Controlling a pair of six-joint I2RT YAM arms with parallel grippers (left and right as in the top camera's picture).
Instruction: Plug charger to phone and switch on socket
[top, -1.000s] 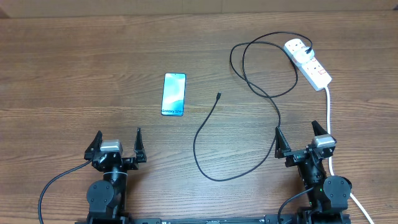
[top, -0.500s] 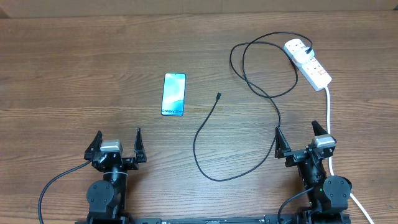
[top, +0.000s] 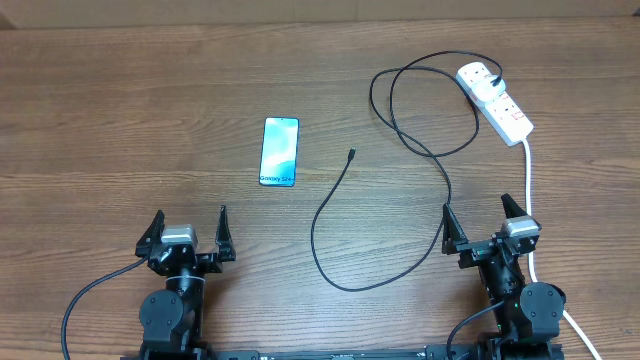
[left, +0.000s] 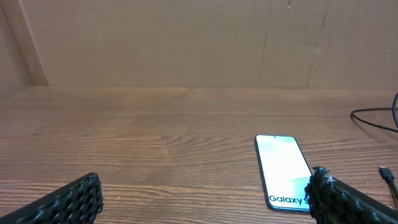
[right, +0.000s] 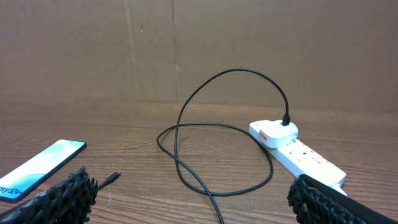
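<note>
The phone (top: 280, 151) lies flat on the table, cyan screen up with "Galaxy" text; it also shows in the left wrist view (left: 283, 170) and the right wrist view (right: 43, 160). The black charger cable (top: 330, 225) loops across the table, its loose connector tip (top: 352, 153) to the right of the phone and its white plug (top: 478, 76) in the white socket strip (top: 505, 108). The plug (right: 275, 132) and strip (right: 311, 158) show in the right wrist view. My left gripper (top: 190, 228) and right gripper (top: 482, 219) are open, empty, near the front edge.
The strip's thick white lead (top: 529, 190) runs down the right side past my right arm. A brown cardboard wall (left: 186, 43) stands at the table's far edge.
</note>
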